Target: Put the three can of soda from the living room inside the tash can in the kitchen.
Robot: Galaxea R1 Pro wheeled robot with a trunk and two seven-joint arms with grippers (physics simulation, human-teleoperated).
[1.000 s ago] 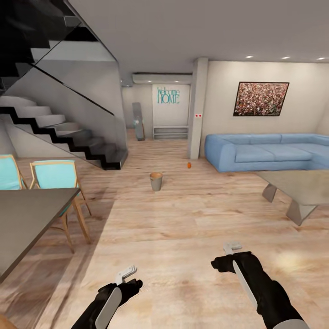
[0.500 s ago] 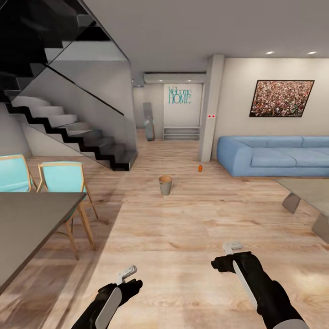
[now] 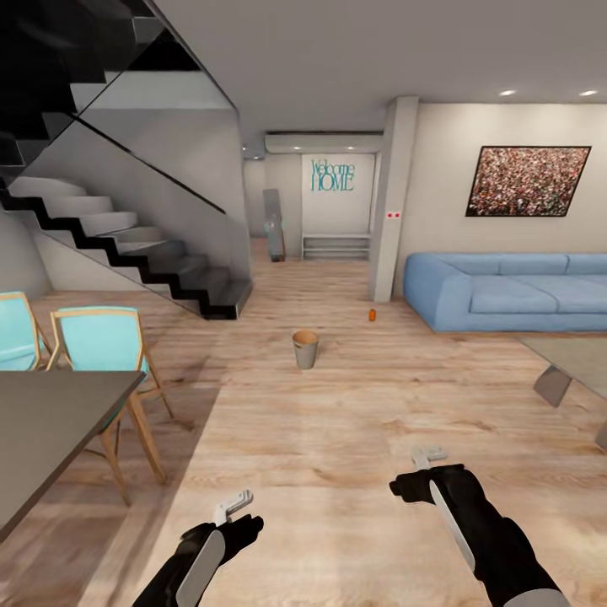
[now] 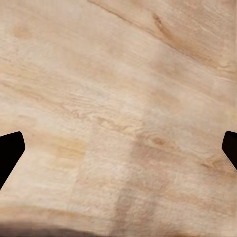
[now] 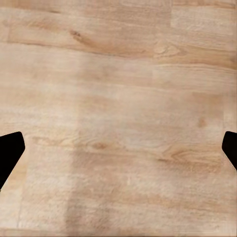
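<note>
Both grippers, left gripper and right gripper, hung wide open and empty, carried low for travel, with the tash can and orange soda can well ahead.

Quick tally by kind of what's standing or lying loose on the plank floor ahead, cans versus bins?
Small orange soda can standing on the floor: 1
Round tapered pale grey bin with brown inside: 1
Total: 2
</note>
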